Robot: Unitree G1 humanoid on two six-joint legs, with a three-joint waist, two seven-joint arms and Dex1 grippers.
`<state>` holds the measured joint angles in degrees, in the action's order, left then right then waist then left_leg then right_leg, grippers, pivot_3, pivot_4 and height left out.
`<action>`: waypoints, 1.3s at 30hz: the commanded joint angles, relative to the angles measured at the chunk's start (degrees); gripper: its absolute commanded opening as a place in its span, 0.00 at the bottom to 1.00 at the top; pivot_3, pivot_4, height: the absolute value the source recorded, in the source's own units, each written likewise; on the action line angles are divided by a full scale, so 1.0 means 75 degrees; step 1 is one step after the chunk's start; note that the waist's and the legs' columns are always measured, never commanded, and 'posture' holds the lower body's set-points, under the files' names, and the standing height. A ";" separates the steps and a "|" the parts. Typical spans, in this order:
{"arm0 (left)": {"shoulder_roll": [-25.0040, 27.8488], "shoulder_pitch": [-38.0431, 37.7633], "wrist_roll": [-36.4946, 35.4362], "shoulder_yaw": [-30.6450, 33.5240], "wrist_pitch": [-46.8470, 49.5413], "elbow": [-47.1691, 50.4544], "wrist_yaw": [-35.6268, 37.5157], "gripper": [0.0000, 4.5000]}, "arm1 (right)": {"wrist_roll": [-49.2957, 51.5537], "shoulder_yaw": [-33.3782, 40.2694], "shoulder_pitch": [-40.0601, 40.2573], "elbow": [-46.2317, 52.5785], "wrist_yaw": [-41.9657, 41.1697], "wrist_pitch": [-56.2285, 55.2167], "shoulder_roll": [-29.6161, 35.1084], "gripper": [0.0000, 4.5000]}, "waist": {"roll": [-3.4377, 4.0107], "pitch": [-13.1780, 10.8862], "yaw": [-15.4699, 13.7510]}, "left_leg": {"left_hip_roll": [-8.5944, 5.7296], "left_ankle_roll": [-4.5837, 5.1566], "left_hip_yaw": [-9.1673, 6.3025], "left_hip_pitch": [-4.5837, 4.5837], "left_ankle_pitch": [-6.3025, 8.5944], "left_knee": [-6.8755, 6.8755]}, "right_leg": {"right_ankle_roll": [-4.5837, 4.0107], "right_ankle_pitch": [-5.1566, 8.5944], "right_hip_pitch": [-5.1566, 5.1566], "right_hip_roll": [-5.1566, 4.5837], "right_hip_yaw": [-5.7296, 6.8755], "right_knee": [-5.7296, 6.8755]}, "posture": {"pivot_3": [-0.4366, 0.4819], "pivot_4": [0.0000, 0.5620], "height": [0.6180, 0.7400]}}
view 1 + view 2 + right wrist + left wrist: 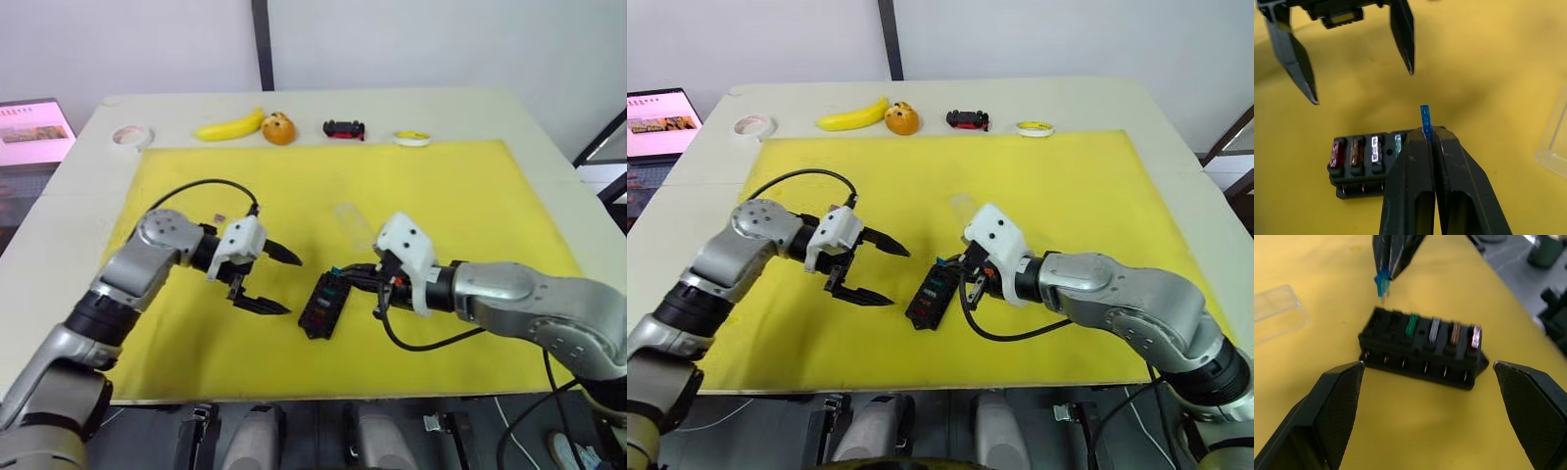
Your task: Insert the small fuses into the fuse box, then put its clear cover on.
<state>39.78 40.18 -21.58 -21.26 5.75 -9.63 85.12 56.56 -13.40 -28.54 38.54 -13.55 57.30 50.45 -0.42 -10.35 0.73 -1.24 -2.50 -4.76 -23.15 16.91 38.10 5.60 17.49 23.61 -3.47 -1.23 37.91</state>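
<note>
Black rectangular plastic fuse box [324,305] lies on the yellow mat [470,196] that covers the pale surface [69,196], between the two hands and near the mat's front edge. Four small fuses sit in one row of its slots: a red fuse [1336,154], a brown fuse [1355,152], a grey fuse [1376,149] and a green fuse [1398,144]. The slots at the green end of the row are still bare.

The right hand [1428,134] hovers just above that bare end with its black fingers pinched together on a small blue fuse [1424,117], which stands up between the tips and is not yet in a slot. The left hand [269,282] is spread wide, holding nothing, just beside the box on its other side and apart from it.

A thin clear plastic cover [353,223] lies flat on the mat behind the box, near the right hand.

Along the far edge of the surface are a tape roll [130,135], a yellow banana [230,126], an orange fruit [279,128], a black-and-red toy car [344,128] and a small yellow-and-white disc [411,138].
</note>
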 commanded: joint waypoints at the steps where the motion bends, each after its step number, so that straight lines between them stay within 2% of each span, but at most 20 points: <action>1: -0.0254 0.0252 0.0436 0.0067 -0.0677 -0.0333 0.0258 0.99 | -0.0439 -0.0064 -0.0161 0.0230 -0.0182 0.0155 -0.0145 0.00 | 0.0000 0.0000 0.0002 | 0.0000 0.0000 -0.0001 -0.0005 0.0000 0.0001 | 0.0001 0.0000 0.0004 -0.0001 0.0001 0.0001 | 0.48 0.27 1.00; 16: -0.0756 0.0280 0.0786 0.0263 -0.0654 -0.0434 0.0344 0.99 | -0.1517 -0.0104 -0.0035 0.0359 -0.0729 0.0581 -0.0720 0.00 | 0.0000 0.0000 0.0011 | -0.0003 0.0000 -0.0005 -0.0008 0.0000 0.0012 | 0.0001 -0.0001 0.0011 0.0000 0.0005 0.0021 | 0.48 0.27 1.00; 39: -0.0818 0.0252 0.0829 0.0351 -0.0522 -0.0315 0.0328 0.99 | -0.2449 -0.0182 0.0166 0.0392 -0.1263 0.0733 -0.1013 0.00 | 0.0001 0.0001 0.0023 | -0.0006 -0.0001 -0.0005 -0.0006 -0.0002 0.0020 | 0.0002 -0.0001 0.0010 0.0001 0.0007 0.0032 | 0.48 0.27 1.00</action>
<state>33.62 41.30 -15.29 -20.17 1.92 -13.73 87.51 38.93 -15.21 -27.23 39.67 -22.53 63.31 43.34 -0.42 -10.35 0.91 -1.28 -2.51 -4.79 -23.19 16.90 38.25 5.62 17.48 23.68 -3.46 -1.18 38.16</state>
